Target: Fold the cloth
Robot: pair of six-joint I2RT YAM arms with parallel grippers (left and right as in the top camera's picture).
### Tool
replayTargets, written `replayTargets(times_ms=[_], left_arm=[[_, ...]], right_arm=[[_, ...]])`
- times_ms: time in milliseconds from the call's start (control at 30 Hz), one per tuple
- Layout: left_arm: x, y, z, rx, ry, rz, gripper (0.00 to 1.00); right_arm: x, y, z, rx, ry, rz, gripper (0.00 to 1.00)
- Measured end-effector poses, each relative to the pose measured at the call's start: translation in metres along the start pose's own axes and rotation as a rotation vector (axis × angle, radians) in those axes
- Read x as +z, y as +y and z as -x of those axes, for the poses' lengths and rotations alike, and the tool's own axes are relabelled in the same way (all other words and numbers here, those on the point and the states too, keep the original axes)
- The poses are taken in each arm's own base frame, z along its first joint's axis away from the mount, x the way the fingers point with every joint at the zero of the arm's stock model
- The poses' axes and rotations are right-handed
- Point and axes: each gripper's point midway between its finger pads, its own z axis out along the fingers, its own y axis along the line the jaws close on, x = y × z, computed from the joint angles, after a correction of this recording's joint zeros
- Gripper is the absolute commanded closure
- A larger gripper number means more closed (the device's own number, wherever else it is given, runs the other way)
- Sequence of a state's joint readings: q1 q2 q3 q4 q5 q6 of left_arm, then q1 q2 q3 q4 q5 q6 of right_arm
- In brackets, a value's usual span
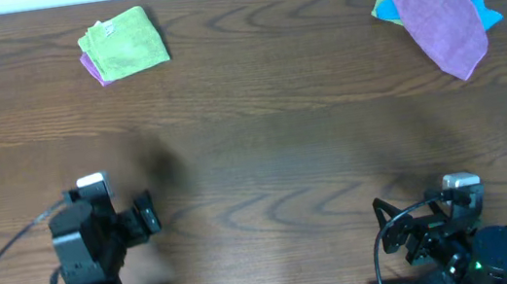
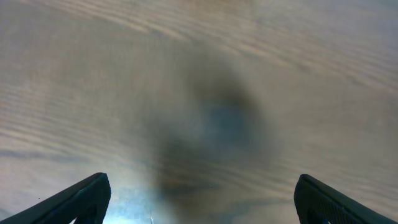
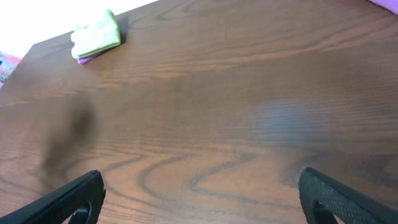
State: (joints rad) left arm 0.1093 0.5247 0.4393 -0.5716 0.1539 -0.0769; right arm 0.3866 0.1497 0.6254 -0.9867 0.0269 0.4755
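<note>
The lime-green cloth lies folded at the far left of the table, on top of a purple cloth whose edge shows beneath it. It also shows small in the right wrist view at the top left. My left gripper is open and empty near the front left, far from the cloth; the left wrist view shows only bare wood between its fingers. My right gripper is open and empty at the front right, with bare wood between its fingers.
A purple cloth lies crumpled at the far right on top of a blue cloth and a yellow-green scrap. The table is dark brown wood; its far edge runs along the top.
</note>
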Motion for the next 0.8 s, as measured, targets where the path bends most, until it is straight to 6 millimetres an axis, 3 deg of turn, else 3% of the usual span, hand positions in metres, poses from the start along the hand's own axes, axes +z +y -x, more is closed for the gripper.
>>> replayTargets(times_ms=[200,433,800], left_arm=[[0.005,0.004,-0.026,0.004,-0.042,-0.006,0.05],[0.002,0.002,-0.028,0.027,-0.109,-0.026,0.05],[0.004,-0.008,-0.054,0.144,-0.051,-0.068,0.05]], right_arm=[[0.000,0.000,0.000,0.000,-0.001,0.000,0.01],[0.000,0.000,0.000,0.000,0.000,0.000,0.01],[0.000,0.000,0.000,0.000,0.000,0.000,0.01]])
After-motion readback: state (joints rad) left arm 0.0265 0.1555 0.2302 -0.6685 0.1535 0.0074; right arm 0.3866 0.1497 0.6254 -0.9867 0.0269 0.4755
